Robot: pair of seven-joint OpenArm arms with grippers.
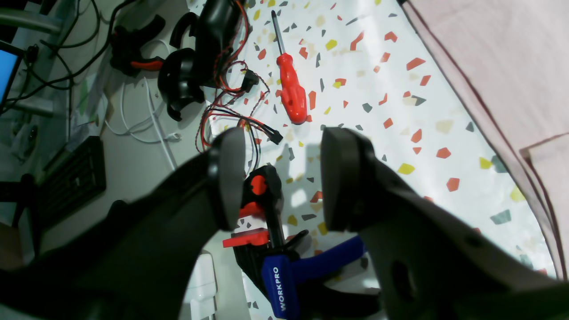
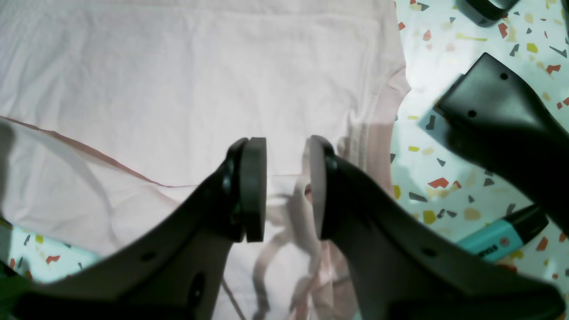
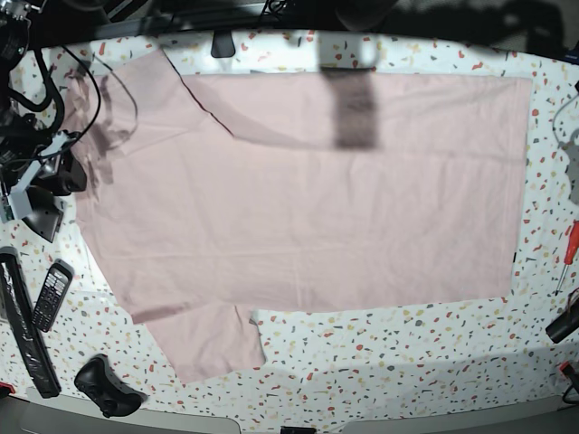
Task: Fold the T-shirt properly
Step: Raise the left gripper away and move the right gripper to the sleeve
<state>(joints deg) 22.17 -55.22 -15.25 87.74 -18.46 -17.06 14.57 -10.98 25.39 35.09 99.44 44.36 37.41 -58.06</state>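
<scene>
Your T-shirt [image 3: 308, 190] lies spread flat, plain side up, across the middle of the speckled table [image 3: 407, 339]. Your left claw [image 1: 282, 178] hangs partly open and empty over a blue clamp [image 1: 284, 275], below a red screwdriver [image 1: 291, 86]. Your right claw [image 2: 286, 191] stands partly open over bunched pink fabric, gripping nothing.

The pale pink T-shirt [image 3: 308, 190] lies spread flat on the terrazzo-patterned table [image 3: 407, 344], plain side up — one sleeve at the near left, the other far left. A phone handset [image 3: 52, 296] and a black game controller [image 3: 107, 383] sit beside it (left edge); a red screwdriver [image 3: 568, 251] lies at right.
</scene>
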